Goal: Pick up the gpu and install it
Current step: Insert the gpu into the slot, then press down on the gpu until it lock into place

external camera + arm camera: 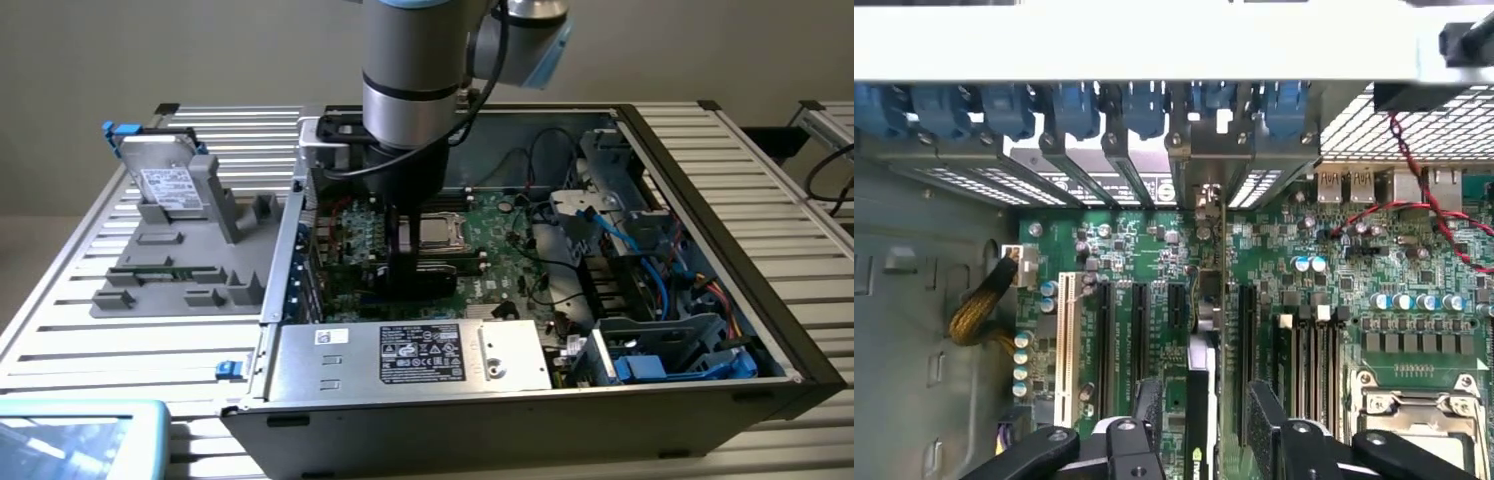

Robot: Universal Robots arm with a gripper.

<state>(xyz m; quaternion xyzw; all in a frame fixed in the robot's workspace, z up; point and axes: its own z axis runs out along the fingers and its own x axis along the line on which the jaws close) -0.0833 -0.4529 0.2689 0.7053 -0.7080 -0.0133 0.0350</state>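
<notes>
The gpu [1202, 400] stands edge-on in a motherboard slot, and its metal bracket [1206, 165] meets the case's rear slot row. My gripper [1206, 415] straddles the card. Its black fingers [1150, 400] stand apart on either side, with a visible gap to the card, so it is open and holds nothing. In the exterior view the arm reaches down into the open computer case [787, 350], with the gripper [400, 268] low over the green motherboard [501, 250] toward the exterior view's left.
A silver hard drive [171, 188] leans on a grey fixture [187, 270] at the exterior view's left, outside the case. The power supply [414, 355], the CPU socket [441, 235], blue cables [641, 235] and a drive cage [667, 350] crowd the inside of the case.
</notes>
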